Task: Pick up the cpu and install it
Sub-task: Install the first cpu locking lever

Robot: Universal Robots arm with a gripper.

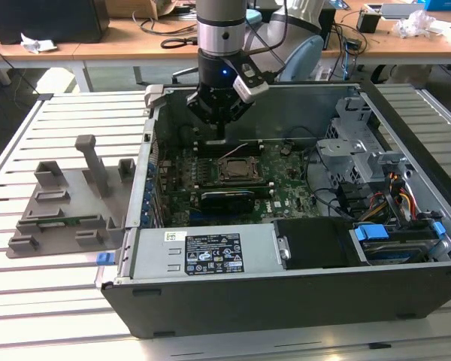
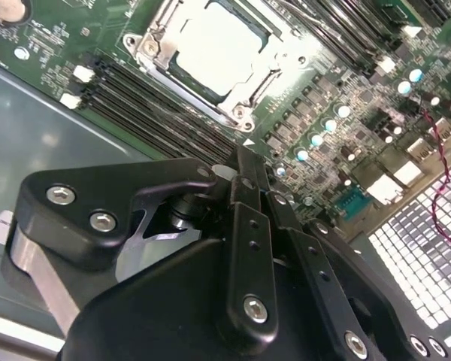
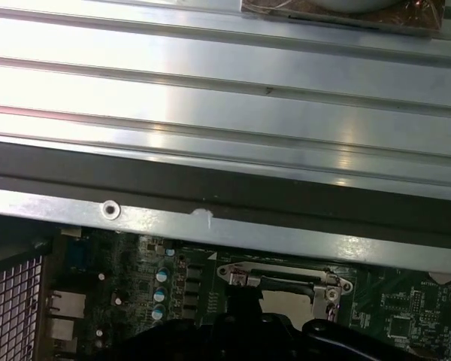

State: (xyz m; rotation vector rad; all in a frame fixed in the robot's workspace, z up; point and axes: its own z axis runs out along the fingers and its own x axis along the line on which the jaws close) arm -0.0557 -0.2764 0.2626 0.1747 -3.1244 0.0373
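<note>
The cpu (image 2: 214, 45) already lies in the motherboard socket (image 1: 237, 168) inside the open computer case (image 1: 301, 293), with the end effector (image 1: 220, 134) hovering just above, fingers apparently closed and empty, so seating seems done.

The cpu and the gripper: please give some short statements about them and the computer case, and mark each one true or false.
1. The cpu lies in the motherboard socket. True.
2. The gripper holds the cpu. False: nothing is held, and the cpu sits in the socket.
3. The gripper is inside the open computer case. True.
4. The grey tray lies inside the case. False: it lies outside, on the exterior view's left.
</note>
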